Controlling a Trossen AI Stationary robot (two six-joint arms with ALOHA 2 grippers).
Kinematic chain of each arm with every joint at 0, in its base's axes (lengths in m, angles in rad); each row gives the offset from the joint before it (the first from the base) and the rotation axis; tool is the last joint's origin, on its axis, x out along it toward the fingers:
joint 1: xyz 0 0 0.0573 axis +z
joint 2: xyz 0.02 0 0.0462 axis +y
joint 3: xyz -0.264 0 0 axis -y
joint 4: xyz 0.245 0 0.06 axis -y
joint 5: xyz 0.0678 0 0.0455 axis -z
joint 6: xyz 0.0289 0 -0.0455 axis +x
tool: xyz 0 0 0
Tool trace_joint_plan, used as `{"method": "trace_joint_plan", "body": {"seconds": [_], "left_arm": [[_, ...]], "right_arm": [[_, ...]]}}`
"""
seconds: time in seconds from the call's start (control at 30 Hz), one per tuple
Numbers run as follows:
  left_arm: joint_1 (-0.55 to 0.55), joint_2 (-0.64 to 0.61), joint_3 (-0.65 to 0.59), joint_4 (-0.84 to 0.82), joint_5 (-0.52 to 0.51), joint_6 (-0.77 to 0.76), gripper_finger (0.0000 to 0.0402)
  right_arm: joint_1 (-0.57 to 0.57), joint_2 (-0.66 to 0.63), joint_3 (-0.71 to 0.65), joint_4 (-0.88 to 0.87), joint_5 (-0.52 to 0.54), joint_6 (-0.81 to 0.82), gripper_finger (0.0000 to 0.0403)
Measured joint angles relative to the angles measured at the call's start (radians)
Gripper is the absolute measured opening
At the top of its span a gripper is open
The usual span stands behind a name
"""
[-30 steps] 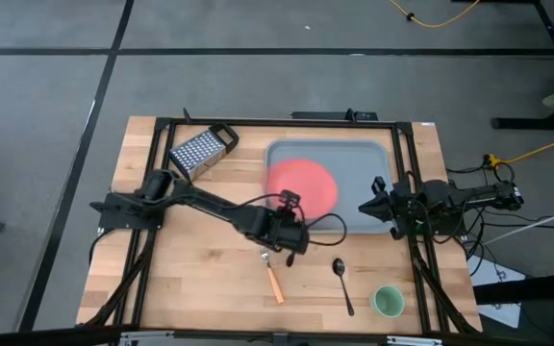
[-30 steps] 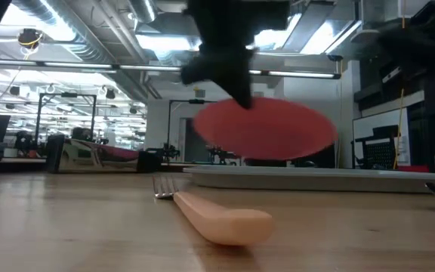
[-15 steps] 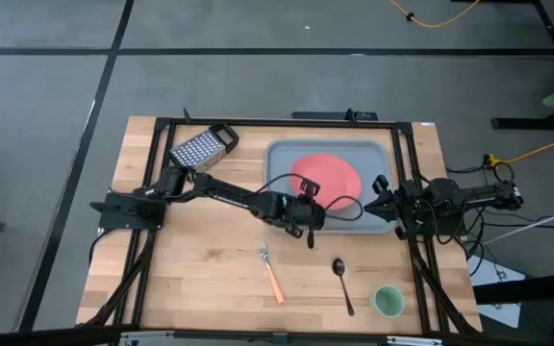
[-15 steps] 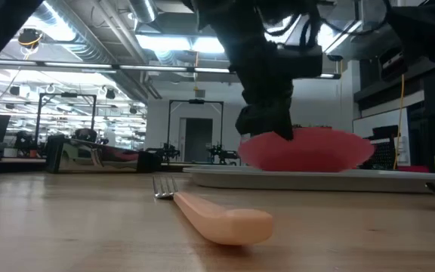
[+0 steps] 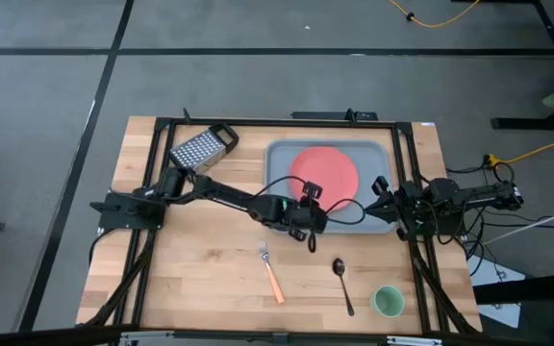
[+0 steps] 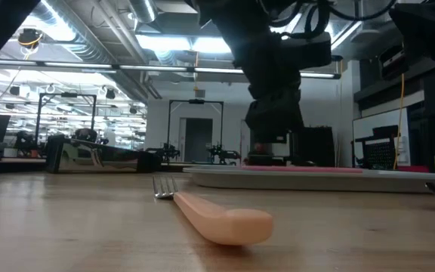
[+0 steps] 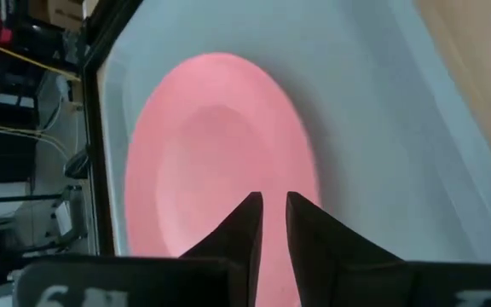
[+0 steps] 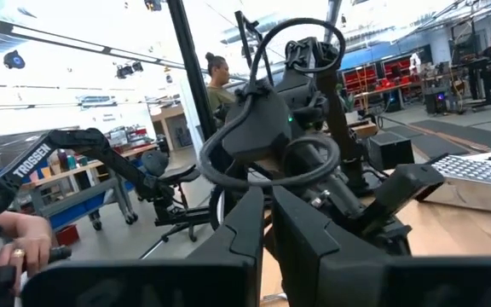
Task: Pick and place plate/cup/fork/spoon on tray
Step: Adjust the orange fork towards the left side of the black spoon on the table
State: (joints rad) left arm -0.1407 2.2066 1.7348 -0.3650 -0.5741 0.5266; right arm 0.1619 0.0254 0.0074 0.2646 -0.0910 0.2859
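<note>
The coral-red plate (image 5: 325, 168) lies flat in the grey-blue tray (image 5: 375, 152) at the far right of the table. It also shows in the left wrist view (image 7: 203, 153) and as a thin line in the low view (image 6: 316, 168). My left gripper (image 5: 308, 199) stands at the plate's near rim, a little open. The fork (image 5: 271, 272), the dark spoon (image 5: 342, 282) and the pale green cup (image 5: 388, 302) lie on the wood nearer the front edge. My right gripper (image 5: 365, 206) waits shut at the tray's right side. My left gripper has let go of the plate, both fingers above it. The fingers come from above, slanting down. The plate rests flat on the tray floor.
A metal box grater (image 5: 202, 149) lies at the far left of the table. The fork's handle (image 6: 217, 215) lies close in the low view. The right wrist view shows my left arm (image 8: 271, 128) close by, and people in the room behind.
My left gripper has carried the plate toward the table's far right, over the tray's near-left rim, and gone down. The plate hung tilted above the tray and now lies flat in the tray.
</note>
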Motion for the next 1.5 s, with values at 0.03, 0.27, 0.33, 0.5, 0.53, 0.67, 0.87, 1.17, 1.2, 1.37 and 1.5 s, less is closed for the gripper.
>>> {"method": "trace_joint_plan", "body": {"seconds": [0.03, 0.27, 0.33, 0.5, 0.53, 0.67, 0.87, 1.17, 1.2, 1.37, 1.5], "left_arm": [[-0.005, -0.001, 0.0, -0.008, -0.028, 0.0, 0.0048], [-0.084, -0.052, 0.0, -0.246, -0.349, -0.074, 0.0052], [-0.113, -0.078, 0.0, -0.394, -0.34, -0.167, 0.0052], [-0.191, -0.155, 0.001, -0.729, -0.214, -0.564, 0.0053], [-0.207, -0.169, 0.001, -0.787, -0.178, -0.641, 0.0053], [-0.272, -0.22, 0.001, -0.983, -0.09, -0.884, 0.0053], [-0.357, -0.261, -0.029, -1.121, -0.096, -0.996, 0.0053], [-0.361, -0.525, -0.447, -0.839, -0.092, -1.122, 0.0053], [-0.354, -0.555, -0.496, -0.777, -0.088, -1.121, 0.0053], [-0.33, -0.665, -0.664, -0.549, -0.086, -1.119, 0.0053], [-0.328, -0.691, -0.712, -0.497, -0.1, -1.119, 0.0053]], "right_arm": [[0.0, 0.0, 0.0, -0.002, 0.0, 0.0, 0.0032], [0.0, 0.0, 0.0, -0.011, -0.043, 0.0, 0.0032], [0.0, 0.0, 0.0, -0.017, -0.045, 0.001, 0.0032], [0.0, 0.001, 0.0, 0.01, -0.027, 0.001, 0.0032], [0.0, 0.002, 0.0, 0.066, -0.009, 0.023, 0.0032], [0.015, 0.027, 0.0, 0.374, -0.085, 0.101, 0.0032], [0.091, 0.162, 0.12, 0.628, -0.25, -0.037, 0.0032], [0.193, 0.586, 0.691, -0.271, -0.232, -0.037, 0.0032], [0.204, 0.633, 0.758, -0.419, -0.216, 0.009, 0.0032], [0.273, 0.849, 1.006, -0.984, -0.144, 0.345, 0.0032], [0.322, 0.969, 1.093, -1.171, -0.085, 0.458, 0.0032]]}}
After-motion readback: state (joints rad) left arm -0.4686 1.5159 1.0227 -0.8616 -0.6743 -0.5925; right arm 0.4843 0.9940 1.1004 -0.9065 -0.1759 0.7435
